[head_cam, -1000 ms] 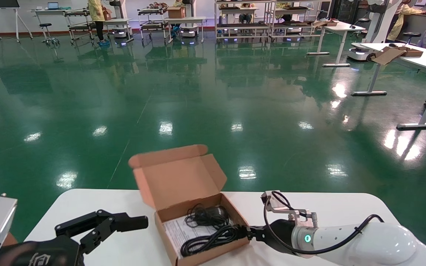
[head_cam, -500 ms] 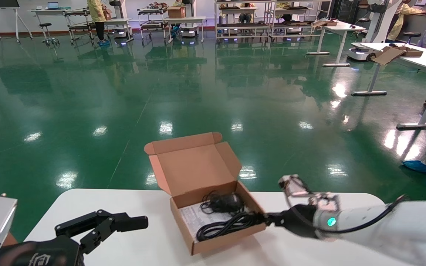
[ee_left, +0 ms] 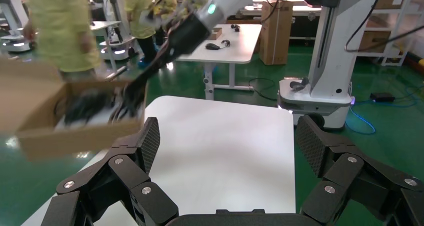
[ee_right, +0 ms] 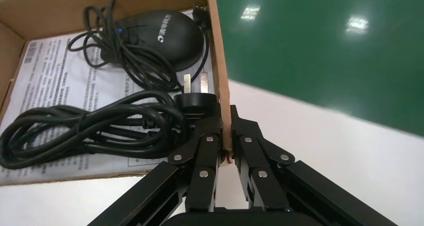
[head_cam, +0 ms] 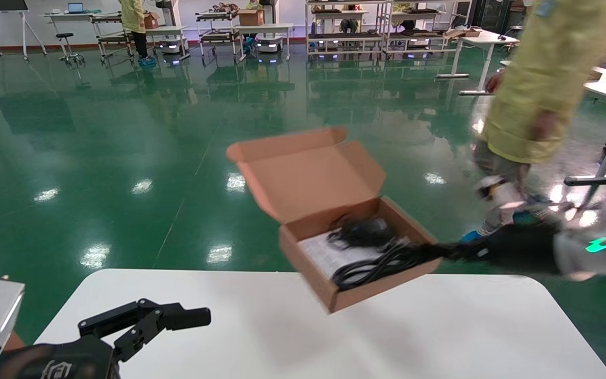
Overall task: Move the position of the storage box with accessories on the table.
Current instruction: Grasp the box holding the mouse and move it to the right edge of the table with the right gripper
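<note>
Near the table's (head_cam: 261, 342) front-left corner the left gripper (head_cam: 148, 320) rests, fingers spread wide and empty. Farther off, the right gripper (ee_right: 226, 136) pinches the right side wall of the small brown cardboard storage box (head_cam: 334, 247), airborne over the far edge, cables (head_cam: 371, 260) inside, long axis running near-left to far-right.

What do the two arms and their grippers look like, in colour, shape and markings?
The left gripper is matte black, with linked bars, silver pivot screws and cross-hatched pads. The right gripper is built alike. The right arm is white past a black wrist section, with a glowing green light.
</note>
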### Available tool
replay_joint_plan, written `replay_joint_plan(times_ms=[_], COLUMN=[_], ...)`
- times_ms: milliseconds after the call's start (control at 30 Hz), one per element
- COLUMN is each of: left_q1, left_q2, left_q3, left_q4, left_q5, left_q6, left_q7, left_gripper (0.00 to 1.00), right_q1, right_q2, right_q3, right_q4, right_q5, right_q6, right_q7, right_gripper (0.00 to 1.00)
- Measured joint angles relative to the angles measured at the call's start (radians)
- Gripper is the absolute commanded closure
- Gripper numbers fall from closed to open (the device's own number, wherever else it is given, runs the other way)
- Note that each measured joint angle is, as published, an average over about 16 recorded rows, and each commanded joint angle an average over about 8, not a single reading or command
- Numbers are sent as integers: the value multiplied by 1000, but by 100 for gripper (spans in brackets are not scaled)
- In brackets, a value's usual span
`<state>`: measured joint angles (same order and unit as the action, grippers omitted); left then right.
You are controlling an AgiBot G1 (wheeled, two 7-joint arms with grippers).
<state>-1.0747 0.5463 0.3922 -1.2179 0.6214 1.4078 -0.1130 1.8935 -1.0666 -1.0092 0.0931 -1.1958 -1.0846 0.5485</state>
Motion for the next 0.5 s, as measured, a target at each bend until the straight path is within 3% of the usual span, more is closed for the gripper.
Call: replay_joint_plan(times_ms=[233,500], left_q1=[0,0], left_q2=[0,0], left_q3=[0,0], left_q4=[0,0], left_q5=[0,0], left_q6=[0,0], left_q7=[0,0], left_gripper=[0,0], right_q1=[98,160], right_q2=[118,237], right_q3=[-9,-22], right_q4=[-24,-63], right_q5=[-18,-43], right_q6=[-58,-53], right_q7=[-48,-105], right_gripper=[100,100])
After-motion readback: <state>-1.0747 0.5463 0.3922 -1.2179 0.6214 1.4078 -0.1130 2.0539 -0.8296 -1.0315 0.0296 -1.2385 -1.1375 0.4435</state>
